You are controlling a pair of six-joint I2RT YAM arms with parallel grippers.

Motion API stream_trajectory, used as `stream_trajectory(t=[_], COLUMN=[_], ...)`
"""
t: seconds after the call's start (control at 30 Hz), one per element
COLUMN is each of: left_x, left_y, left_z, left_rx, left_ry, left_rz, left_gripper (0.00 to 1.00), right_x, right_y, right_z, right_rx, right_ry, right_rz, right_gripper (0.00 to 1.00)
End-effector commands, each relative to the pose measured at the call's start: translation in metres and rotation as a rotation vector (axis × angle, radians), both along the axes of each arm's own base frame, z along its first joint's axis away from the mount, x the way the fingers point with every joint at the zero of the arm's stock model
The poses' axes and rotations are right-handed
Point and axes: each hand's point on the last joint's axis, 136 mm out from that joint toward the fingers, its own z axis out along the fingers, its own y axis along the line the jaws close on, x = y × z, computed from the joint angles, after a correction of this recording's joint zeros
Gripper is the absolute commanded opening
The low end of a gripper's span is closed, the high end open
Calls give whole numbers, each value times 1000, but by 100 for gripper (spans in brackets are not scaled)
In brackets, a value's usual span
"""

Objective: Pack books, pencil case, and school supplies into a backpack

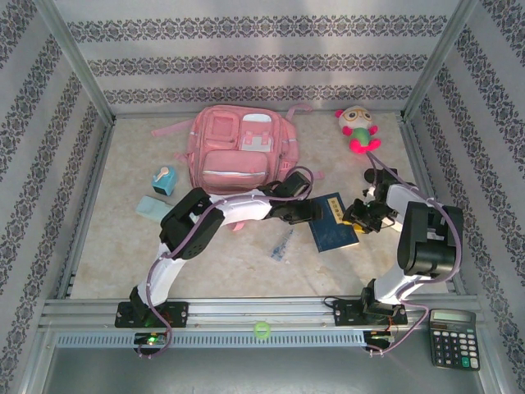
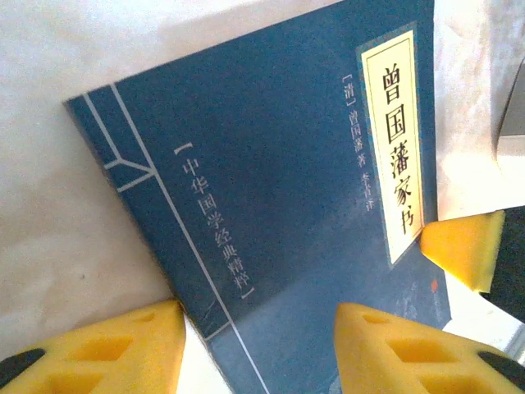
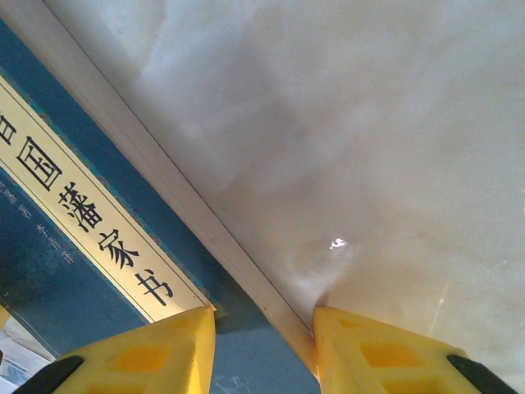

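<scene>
Yellow pads (image 2: 98, 349) of the left gripper (image 2: 258, 349) stand apart over one edge of the navy book (image 2: 271, 189), likely steadying it. The right gripper (image 3: 262, 341) straddles the opposite page edge, jaws apart, seemingly preparing a pinch. It lies flat at 4 o'clock from the pink backpack (image 1: 238, 152).
</scene>
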Motion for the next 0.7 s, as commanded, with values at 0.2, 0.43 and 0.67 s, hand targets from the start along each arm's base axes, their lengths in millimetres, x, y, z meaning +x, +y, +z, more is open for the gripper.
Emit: stream_trajectory(t=[0.2, 0.43, 0.67], left_x=[-9, -15, -26], left_y=[-45, -45, -49], left_z=[58, 77, 93], left_rx=[-283, -330, -399], left_ry=[-18, -29, -27], left_rz=[-68, -81, -98], left_gripper=[48, 47, 47], right_x=[1, -4, 1], right_y=[40, 37, 38], right_z=[11, 7, 13], right_rx=[247, 254, 294], right_ry=[-39, -30, -59], right_rz=[-67, -99, -127], right_gripper=[34, 33, 31])
